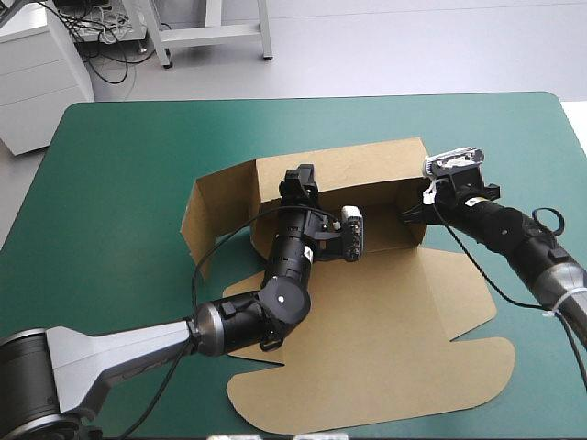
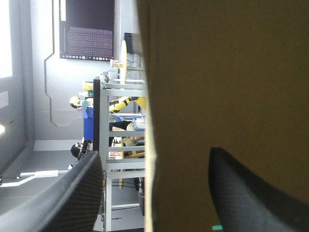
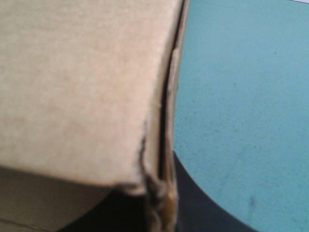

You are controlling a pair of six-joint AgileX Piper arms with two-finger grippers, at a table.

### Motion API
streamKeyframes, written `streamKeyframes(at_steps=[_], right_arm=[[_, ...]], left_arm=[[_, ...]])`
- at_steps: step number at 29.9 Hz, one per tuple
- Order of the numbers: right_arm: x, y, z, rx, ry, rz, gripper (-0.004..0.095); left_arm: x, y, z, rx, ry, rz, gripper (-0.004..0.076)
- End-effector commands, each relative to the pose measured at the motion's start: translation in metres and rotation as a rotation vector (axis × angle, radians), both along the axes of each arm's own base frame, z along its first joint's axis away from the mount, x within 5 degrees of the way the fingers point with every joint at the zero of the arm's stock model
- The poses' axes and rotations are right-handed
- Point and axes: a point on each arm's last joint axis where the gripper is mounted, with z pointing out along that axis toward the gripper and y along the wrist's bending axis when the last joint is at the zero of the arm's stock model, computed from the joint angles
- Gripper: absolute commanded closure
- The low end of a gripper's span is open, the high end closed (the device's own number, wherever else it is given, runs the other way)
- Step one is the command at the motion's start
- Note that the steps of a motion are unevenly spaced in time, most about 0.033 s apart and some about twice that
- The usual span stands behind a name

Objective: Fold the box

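Open left end effector straddled box wall; right end effector apparently gripped corner; tuck needed steady support.

The box lies on the worktop a little right of its middle, with its raised walls toward the far edge and its flat panels spread toward the near edge. The left gripper reaches from the near left corner over the flat board to the far wall, and the wall's edge stands between its parted jaws. The right gripper reaches from the right edge to the tray's right end, its jaws all but closed on the end wall's corner.
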Motion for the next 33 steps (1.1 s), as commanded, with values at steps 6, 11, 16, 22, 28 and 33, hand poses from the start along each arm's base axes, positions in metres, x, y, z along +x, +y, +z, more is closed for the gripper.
streamKeyframes(at_steps=[6, 11, 16, 22, 28, 33], right_arm=[[0.03, 0.001, 0.025, 0.024, -0.122, -0.055, 0.0931], [0.039, 0.003, 0.032, 0.026, -0.141, -0.052, 0.0931], [0.041, 0.003, 0.033, 0.027, -0.147, -0.052, 0.0931], [0.041, 0.004, 0.033, 0.028, -0.135, -0.043, 0.0931], [0.04, 0.004, 0.032, 0.029, -0.123, -0.035, 0.0931], [0.038, 0.006, 0.029, 0.012, -0.096, -0.006, 0.0931]], left_arm=[[-0.029, 0.0, 0.04, -0.054, -0.197, 0.066, 0.0264], [-0.033, 0.005, 0.043, -0.052, -0.231, 0.135, 0.0266], [-0.033, 0.007, 0.04, 0.01, -0.215, 0.16, 0.0436], [-0.033, 0.009, 0.035, 0.045, -0.16, 0.178, 0.075], [-0.032, 0.006, 0.031, 0.195, -0.005, 0.063, 0.0743], [-0.012, 0.017, 0.057, 0.13, 0.355, -0.037, 0.0743]])
